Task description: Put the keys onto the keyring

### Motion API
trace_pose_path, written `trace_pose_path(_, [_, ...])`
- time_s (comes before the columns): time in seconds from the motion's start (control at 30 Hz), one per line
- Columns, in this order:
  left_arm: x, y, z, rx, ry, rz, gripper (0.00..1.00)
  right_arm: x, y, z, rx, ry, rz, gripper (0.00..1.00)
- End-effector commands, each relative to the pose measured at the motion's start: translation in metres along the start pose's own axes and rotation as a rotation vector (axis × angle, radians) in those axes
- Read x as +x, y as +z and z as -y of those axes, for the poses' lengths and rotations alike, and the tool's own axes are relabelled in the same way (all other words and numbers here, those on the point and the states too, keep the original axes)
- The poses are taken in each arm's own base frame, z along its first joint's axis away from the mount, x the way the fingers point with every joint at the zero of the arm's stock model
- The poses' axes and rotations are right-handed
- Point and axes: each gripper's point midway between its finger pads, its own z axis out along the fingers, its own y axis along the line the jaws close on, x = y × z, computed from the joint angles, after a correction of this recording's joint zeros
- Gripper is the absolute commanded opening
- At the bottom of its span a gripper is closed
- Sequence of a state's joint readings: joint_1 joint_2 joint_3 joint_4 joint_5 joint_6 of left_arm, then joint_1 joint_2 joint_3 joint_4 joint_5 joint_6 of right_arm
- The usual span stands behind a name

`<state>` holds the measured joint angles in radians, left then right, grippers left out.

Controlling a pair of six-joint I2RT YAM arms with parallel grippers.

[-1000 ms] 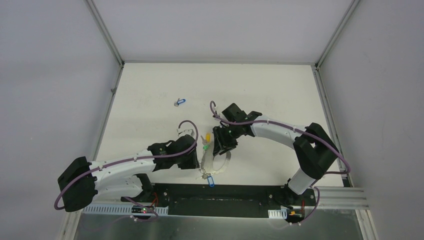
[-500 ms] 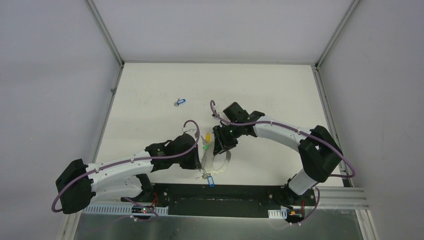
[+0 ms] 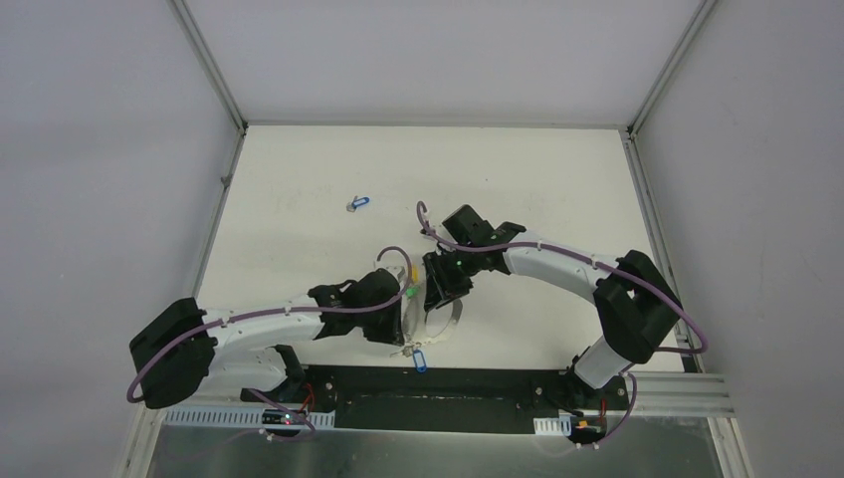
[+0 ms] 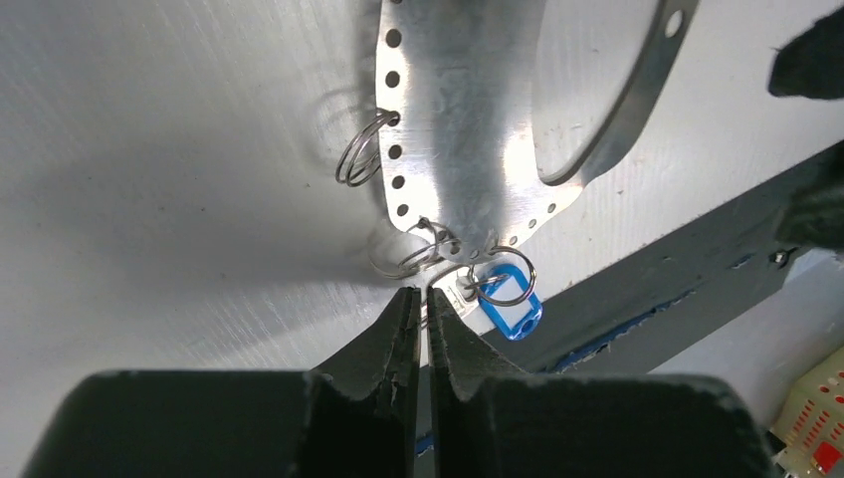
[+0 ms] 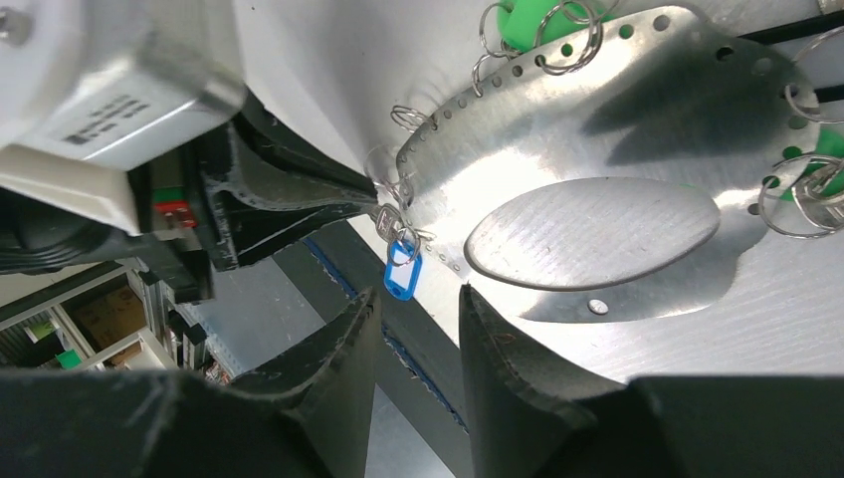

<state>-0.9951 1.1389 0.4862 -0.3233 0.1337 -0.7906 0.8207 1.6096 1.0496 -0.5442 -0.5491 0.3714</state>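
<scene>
Top view, keyring: the keyring (image 3: 448, 324) lay on the desk (image 3: 557, 179) at lower centre, between both arms. The left pincer (image 3: 402, 337) was at its left rim and the right pincer (image 3: 436, 297) over its upper end.
Left wrist view, left pincer: closed to a slit, tips just beside the blue-tagged key (image 4: 508, 304) on the ring's lower rim. Whether it gripped anything could not be told.
Right wrist view, right pincer: jaws apart, nothing between them. The ring lay to the upper right, its long axis left to right.
Nearer arm: probably the left.

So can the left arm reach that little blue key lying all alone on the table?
Probably yes. The lone blue key lies on bare table beyond the left hand, with nothing between them. That hand is shut down by the keyring, so it would have to open first.
</scene>
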Motion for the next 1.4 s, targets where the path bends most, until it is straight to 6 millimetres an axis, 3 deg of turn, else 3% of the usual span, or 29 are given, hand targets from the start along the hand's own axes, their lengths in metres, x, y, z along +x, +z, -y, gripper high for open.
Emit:
trace_pose_path(0.0, [-0.022, 0.002, 0.014, -0.004, 0.036, 0.047, 0.07, -0.006, -0.006, -0.011, -0.012, -0.040, 0.029, 0.37])
trace_pose_path(0.17, [-0.036, -0.009, 0.000, -0.133, 0.031, 0.100, 0.07, -0.005, -0.008, -0.013, -0.009, -0.045, 0.031, 0.37])
trace_pose_path(0.43, [-0.055, -0.022, -0.012, -0.187, 0.008, 0.227, 0.13, -0.004, -0.005, -0.018, -0.023, -0.065, 0.026, 0.38])
trace_pose_path(0.67, [-0.045, -0.021, -0.013, -0.170, 0.021, 0.188, 0.21, -0.004, -0.003, -0.025, -0.048, -0.112, 0.029, 0.41])
trace_pose_path(0.83, [-0.039, -0.026, -0.015, -0.132, -0.119, 0.219, 0.28, -0.005, 0.000, -0.024, -0.002, -0.150, 0.044, 0.43])
trace_pose_path(0.9, [-0.037, -0.028, -0.012, -0.100, -0.190, 0.232, 0.41, -0.005, 0.001, -0.023, 0.017, -0.162, 0.045, 0.44])
trace_pose_path(1.03, [-0.034, -0.029, -0.009, -0.049, -0.330, 0.234, 0.44, -0.004, 0.001, -0.023, 0.044, -0.196, 0.052, 0.45])
trace_pose_path(1.17, [-0.033, -0.031, -0.004, 0.001, -0.386, 0.232, 0.54, -0.003, 0.001, -0.021, 0.096, -0.263, 0.071, 0.47])
trace_pose_path(1.37, [-0.025, -0.025, 0.004, 0.069, -0.253, 0.187, 0.48, -0.002, -0.001, -0.030, 0.055, -0.327, 0.106, 0.49])
